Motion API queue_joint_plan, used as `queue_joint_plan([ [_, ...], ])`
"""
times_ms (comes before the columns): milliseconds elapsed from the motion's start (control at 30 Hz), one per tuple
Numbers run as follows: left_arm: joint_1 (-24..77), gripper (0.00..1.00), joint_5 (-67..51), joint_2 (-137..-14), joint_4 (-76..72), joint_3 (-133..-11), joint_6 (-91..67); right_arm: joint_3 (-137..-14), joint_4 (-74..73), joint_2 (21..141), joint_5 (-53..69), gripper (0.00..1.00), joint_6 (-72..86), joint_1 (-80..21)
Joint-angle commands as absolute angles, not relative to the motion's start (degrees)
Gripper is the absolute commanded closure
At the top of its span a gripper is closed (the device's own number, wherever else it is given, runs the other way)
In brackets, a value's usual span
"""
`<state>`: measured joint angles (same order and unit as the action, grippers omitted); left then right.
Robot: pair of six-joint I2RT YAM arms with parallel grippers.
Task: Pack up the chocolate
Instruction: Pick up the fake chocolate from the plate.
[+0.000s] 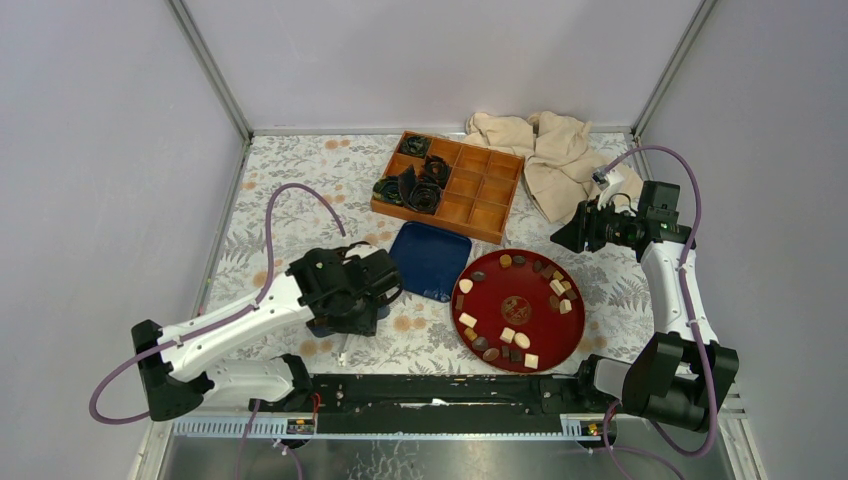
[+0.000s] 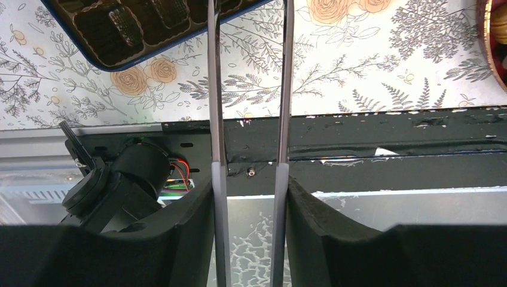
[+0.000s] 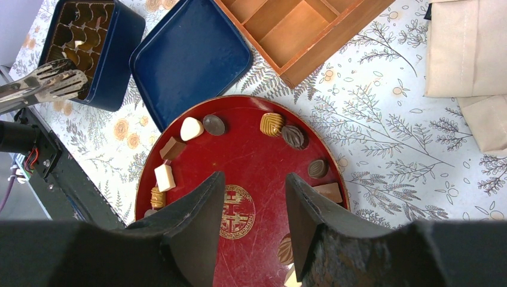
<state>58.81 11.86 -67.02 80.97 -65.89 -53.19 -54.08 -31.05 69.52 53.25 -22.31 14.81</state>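
Observation:
Several pieces of chocolate (image 1: pixel 467 286), dark, brown and cream, lie around the rim of a round red plate (image 1: pixel 520 285). In the right wrist view a cream chocolate (image 3: pixel 191 127) sits at the far side of the plate (image 3: pixel 245 155). My right gripper (image 3: pixel 254 179) hangs open beyond the plate's edge with nothing between its fingers; from above the right gripper (image 1: pixel 565 232) is by the plate's far right. My left gripper (image 2: pixel 250 185) is shut on metal tongs (image 2: pixel 215 89), whose tips (image 3: pixel 45 86) hover apart at the edge of an open blue box (image 3: pixel 113 78). The left gripper (image 1: pixel 350 290) hides most of that box from above.
The blue lid (image 1: pixel 430 260) lies upturned between box and plate. A wooden divided tray (image 1: pixel 480 190) behind it holds black crumpled paper cups (image 1: pixel 420 185). A beige cloth (image 1: pixel 545 155) is bunched at the back right. The black base rail (image 2: pixel 359 155) runs along the near edge.

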Motion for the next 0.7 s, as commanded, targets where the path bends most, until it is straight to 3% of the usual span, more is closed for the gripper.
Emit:
queue_joint_plan([
  [0,58.5,0.53,12.5,-66.0,79.3,-69.7,-52.9,-54.1,-31.4,69.5,54.8,0.5,-23.3,15.2],
  [333,60.2,0.59,1.4,-64.8,61.5,-69.9,-49.0,-54.1,-31.4,69.7,54.4,0.51,-23.4,15.2],
  [667,67.7,0.56,3.5,-84.8,53.3,-80.6,-43.9,-54.1,-31.5,70.0,54.2,0.51,-23.6,15.2],
])
